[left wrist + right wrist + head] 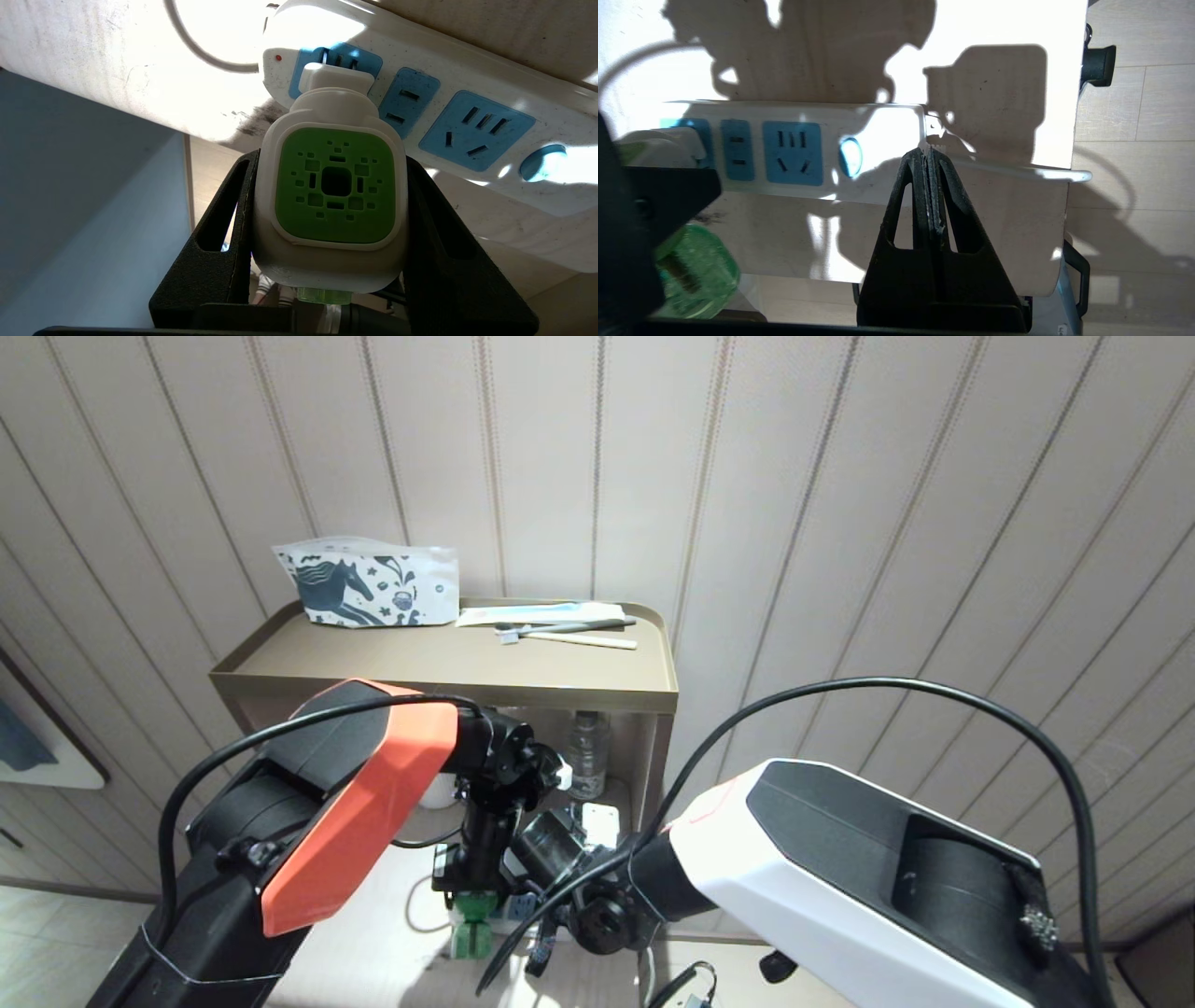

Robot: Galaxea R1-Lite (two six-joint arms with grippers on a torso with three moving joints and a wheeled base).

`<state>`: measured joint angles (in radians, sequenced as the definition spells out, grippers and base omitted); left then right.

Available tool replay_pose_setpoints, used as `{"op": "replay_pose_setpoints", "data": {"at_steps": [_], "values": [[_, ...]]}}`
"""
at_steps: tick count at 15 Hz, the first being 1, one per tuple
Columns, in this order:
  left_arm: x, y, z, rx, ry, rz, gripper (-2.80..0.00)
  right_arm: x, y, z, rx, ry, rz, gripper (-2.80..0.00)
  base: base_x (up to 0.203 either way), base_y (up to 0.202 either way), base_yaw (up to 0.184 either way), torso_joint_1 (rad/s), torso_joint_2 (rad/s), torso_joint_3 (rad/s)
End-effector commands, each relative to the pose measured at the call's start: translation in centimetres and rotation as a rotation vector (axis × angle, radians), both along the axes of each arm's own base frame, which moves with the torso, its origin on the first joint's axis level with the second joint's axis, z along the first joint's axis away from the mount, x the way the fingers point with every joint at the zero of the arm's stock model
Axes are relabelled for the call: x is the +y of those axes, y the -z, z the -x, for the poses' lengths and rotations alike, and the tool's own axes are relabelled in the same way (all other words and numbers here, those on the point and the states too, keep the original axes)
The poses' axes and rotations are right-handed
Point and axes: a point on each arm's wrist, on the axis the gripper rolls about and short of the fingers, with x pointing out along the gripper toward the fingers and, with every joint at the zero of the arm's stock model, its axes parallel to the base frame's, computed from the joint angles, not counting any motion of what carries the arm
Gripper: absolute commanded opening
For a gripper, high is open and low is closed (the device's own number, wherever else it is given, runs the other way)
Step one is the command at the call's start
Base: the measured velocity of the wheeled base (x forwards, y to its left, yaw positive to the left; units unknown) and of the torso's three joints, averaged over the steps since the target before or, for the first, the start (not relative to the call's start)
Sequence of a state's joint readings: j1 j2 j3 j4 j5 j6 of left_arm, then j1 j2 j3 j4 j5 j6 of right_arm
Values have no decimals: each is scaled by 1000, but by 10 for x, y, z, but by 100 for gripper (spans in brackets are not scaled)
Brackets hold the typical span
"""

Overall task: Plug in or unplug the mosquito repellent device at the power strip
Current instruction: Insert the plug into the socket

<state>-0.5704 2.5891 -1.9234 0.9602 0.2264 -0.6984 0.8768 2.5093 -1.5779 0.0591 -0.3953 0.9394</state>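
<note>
- The white-and-green plug-in mosquito repellent device (332,196) fills the left wrist view, clamped between the left gripper's (329,210) 2 black fingers (219,242); its plug end sits at the end socket of the white oblong power strip (467,93), prongs hidden.
- The strip shows 3 light-blue socket faces and 1 round blue button (850,157).
- The right gripper (930,156), fingers pressed together on nothing, hovers by the strip's cord end.
- In the head view both arms cover most of the strip.
- The strip lies on a pale sunlit surface (999,219); behind stands a tan shelf unit (448,663) against a panelled wall.
</note>
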Motion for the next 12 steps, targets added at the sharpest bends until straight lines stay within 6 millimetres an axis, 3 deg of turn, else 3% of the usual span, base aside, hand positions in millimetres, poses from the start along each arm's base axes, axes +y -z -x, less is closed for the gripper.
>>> {"op": "replay_pose_setpoints", "data": {"at_steps": [1,8,12], "values": [[1,-1,0,3,-6,-4,-280,-2,7,-3,8,13,10,-280,0,0,0,0,0,0],[6,-5,4,29,-11,-14,-280,-3,-2,-5,1,15,3,-280,0,0,0,0,0,0],[11,-4,16,92,-8,-48,-280,-5,-4,-6,-1,19,3,-280,0,0,0,0,0,0]]}}
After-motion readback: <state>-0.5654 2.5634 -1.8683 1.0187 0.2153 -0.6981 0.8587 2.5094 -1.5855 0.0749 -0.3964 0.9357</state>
